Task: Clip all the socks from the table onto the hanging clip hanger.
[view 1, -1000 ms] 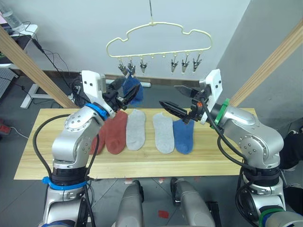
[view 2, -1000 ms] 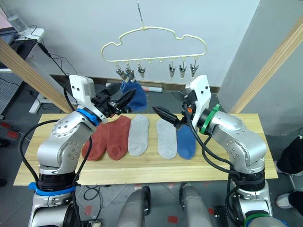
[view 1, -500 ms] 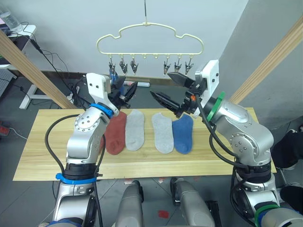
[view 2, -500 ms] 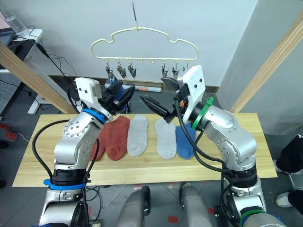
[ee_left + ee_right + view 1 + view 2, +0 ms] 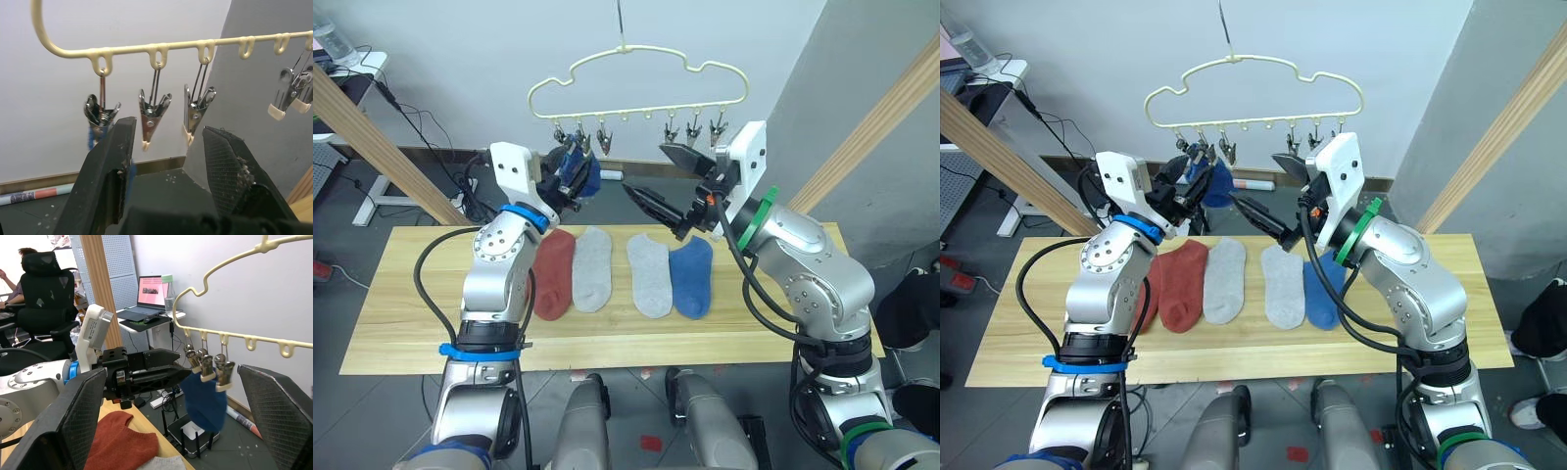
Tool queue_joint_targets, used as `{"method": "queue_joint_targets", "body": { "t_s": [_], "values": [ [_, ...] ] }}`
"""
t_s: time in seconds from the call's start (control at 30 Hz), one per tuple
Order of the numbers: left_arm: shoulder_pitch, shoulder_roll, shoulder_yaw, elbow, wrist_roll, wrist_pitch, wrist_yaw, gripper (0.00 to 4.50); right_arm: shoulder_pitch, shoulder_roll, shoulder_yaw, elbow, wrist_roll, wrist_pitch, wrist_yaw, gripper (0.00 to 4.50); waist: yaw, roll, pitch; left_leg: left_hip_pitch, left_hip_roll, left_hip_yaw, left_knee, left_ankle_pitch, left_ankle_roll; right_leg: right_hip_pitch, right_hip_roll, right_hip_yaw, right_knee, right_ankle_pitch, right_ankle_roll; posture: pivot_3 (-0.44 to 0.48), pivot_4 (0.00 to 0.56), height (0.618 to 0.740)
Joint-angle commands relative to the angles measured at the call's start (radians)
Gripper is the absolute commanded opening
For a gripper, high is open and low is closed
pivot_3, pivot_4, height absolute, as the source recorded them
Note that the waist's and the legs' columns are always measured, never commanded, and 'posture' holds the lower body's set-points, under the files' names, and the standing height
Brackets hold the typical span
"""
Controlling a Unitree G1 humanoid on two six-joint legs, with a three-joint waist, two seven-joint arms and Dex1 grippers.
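The pale yellow clip hanger (image 5: 636, 78) hangs above the far side of the table (image 5: 401, 323). A blue sock (image 5: 205, 401) dangles from its leftmost clips. My left gripper (image 5: 574, 182) is raised right beside that sock; in the left wrist view its fingers (image 5: 115, 147) stand apart with nothing between them, and blue fabric shows behind one finger. My right gripper (image 5: 644, 169) hovers wide open and empty below the hanger's middle. On the table lie a rust-red sock (image 5: 553, 274), two light grey socks (image 5: 592, 266) (image 5: 651, 274) and a blue sock (image 5: 692, 277). My left arm mostly hides a second rust-red sock (image 5: 1141, 299).
Slanted wooden beams (image 5: 382, 147) (image 5: 881, 137) flank the table on both sides. A white wall is behind the hanger. In the right wrist view, a desk with a laptop (image 5: 151, 291) and a seated person (image 5: 24, 264) are off to the side.
My left gripper has shifted slightly beside the hanger's left clips. My right gripper has lifted and moved left, closer to the hanger. The camera view has barely shifted.
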Motion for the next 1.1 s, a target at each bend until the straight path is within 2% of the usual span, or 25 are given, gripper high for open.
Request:
{"method": "queue_joint_targets", "body": {
  "t_s": [0.03,0.6,1.1],
  "values": [
    [-0.03,-0.01,0.013,0.013,0.005,-0.044,0.001,2.35,-0.015,-0.005,-0.005,-0.03,0.003,-0.016,0.002,4.5,0.0,0.0,0.0,0.0,0.0,0.0,0.0,0.0,0.0,0.0,0.0,0.0,0.0,0.0,0.0,-0.067,0.328,0.74],
    [-0.038,-0.023,0.027,0.035,0.013,-0.067,0.033,2.35,-0.027,-0.007,-0.006,-0.038,0.012,-0.011,0.001,4.5,-0.001,0.0,0.0,0.0,0.0,0.0,0.0,0.0,0.0,0.0,0.0,0.0,0.0,0.0,0.0,-0.068,0.317,0.74],
    [-0.107,-0.038,0.024,0.163,0.021,-0.129,0.019,2.35,-0.042,-0.008,-0.008,-0.041,0.019,0.007,-0.005,4.5,-0.001,0.0,0.0,0.0,0.0,0.0,0.001,0.0,0.0,0.0,0.0,0.0,0.0,0.0,0.0,-0.085,0.325,0.74]
  ]
}}
